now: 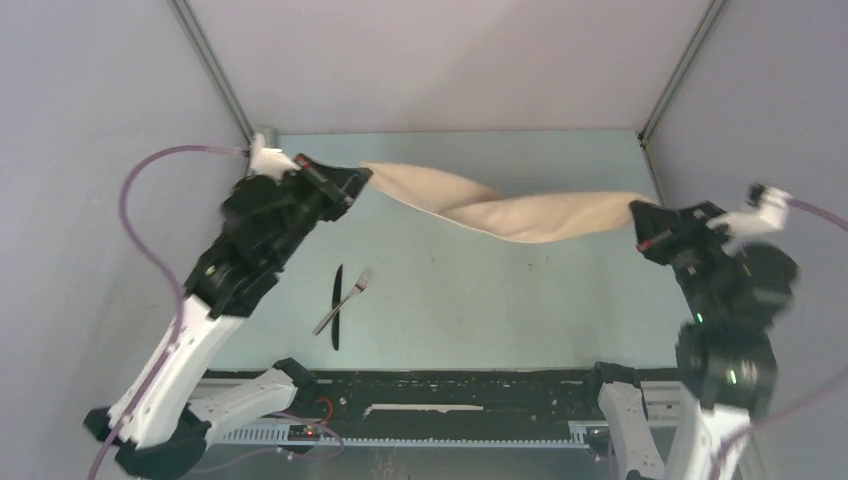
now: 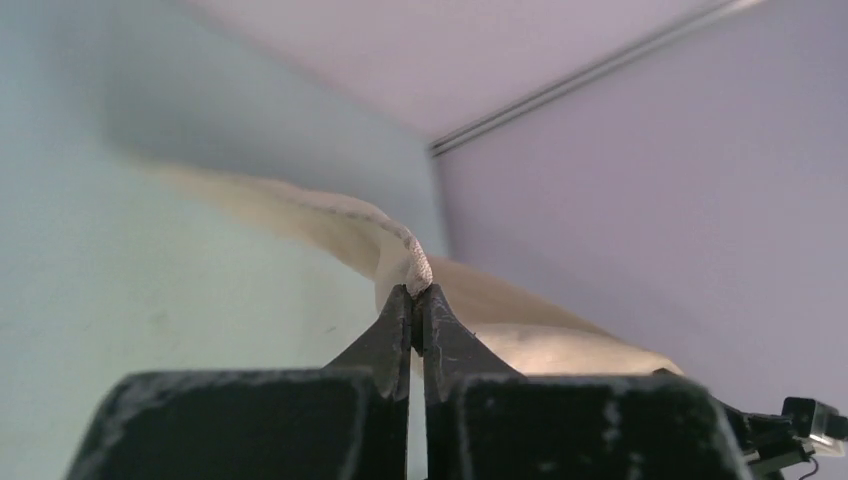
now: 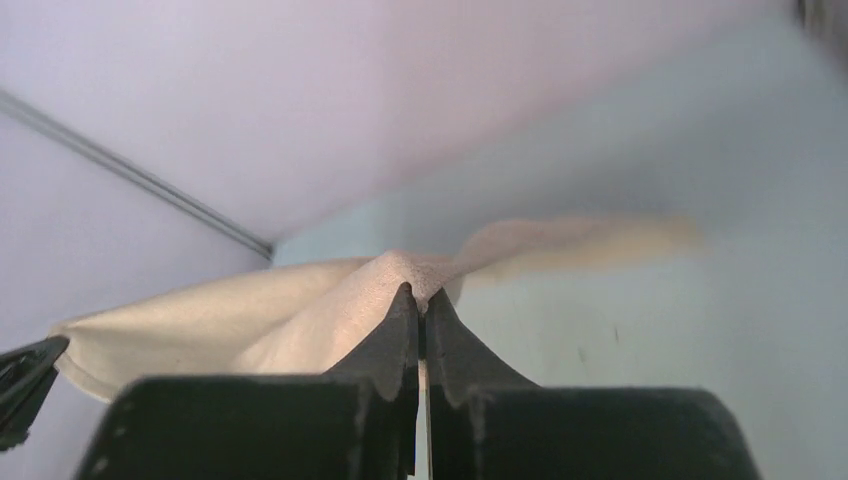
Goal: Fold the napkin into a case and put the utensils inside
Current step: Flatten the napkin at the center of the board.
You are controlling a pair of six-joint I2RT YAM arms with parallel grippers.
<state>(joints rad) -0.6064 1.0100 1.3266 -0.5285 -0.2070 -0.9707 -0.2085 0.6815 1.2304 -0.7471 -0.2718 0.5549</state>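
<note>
Beige cloth runs between my two arms: the napkin [image 1: 500, 205] is stretched from left to right over the far half of the tabletop [image 1: 480, 310], with one twist about halfway along. It is unfolded into no packet yet, just a long, loosely rolled band.

My left jaws are pressed together on the napkin's left end, near the far left corner. In the left wrist view the stitched hem bulges up right at the tips, and the cloth trails away from there, out of focus.

My right jaws are pinched tight on the opposite end, near the right edge of the tabletop. In the right wrist view a fold of cloth rises between the tips and fans out to the left.

On the near left part of the tabletop, well apart from the napkin, lies the black knife [image 1: 336, 335], pointing away from me. The silver fork [image 1: 357, 286] lies slanted across it, tines toward the far right.
</note>
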